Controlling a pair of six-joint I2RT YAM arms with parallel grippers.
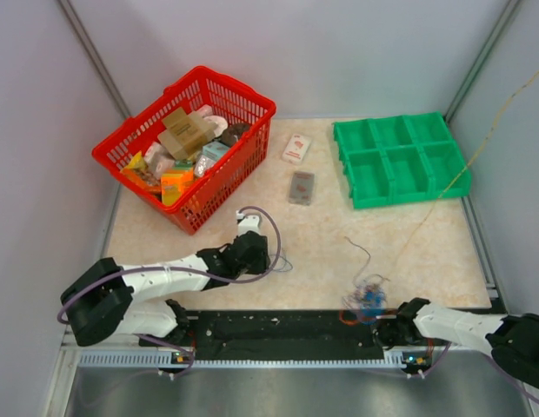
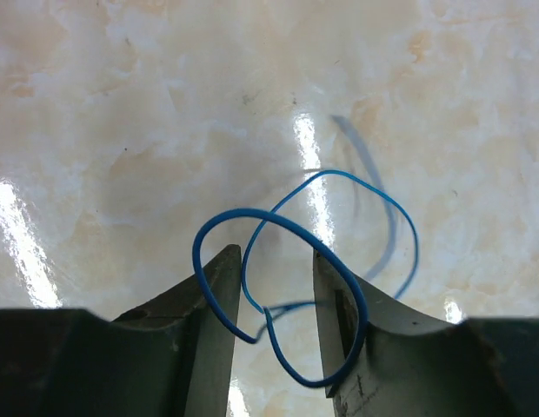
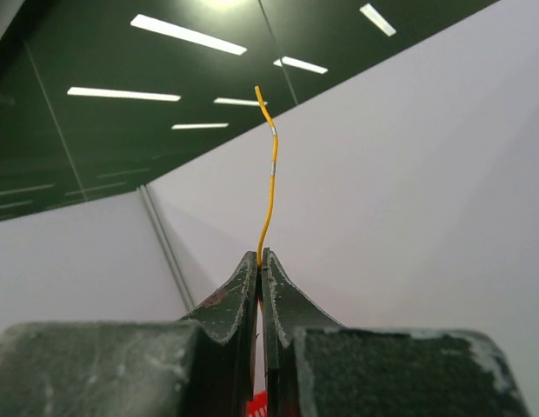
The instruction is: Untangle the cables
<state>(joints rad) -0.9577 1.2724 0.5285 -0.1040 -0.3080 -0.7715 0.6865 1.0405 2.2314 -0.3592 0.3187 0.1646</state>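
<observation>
Blue cables [image 2: 252, 211]: more than one; orange cable [image 3: 271, 174]: one, in right end effector [image 3: 259, 257].

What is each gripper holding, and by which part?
Right gripper: shut on an orange wire, pinched below a free end; the rest is hidden. Left gripper: open, holding nothing; a blue wire loops around its fingers.

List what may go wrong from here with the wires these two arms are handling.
1. The blue wire lies looped across both fingers of the open left tool; pulling away may snag and drag it.
2. The right tool is shut on the orange wire only at its tips; a tug may slip it out, or haul the tangle along if they are joined.
</observation>
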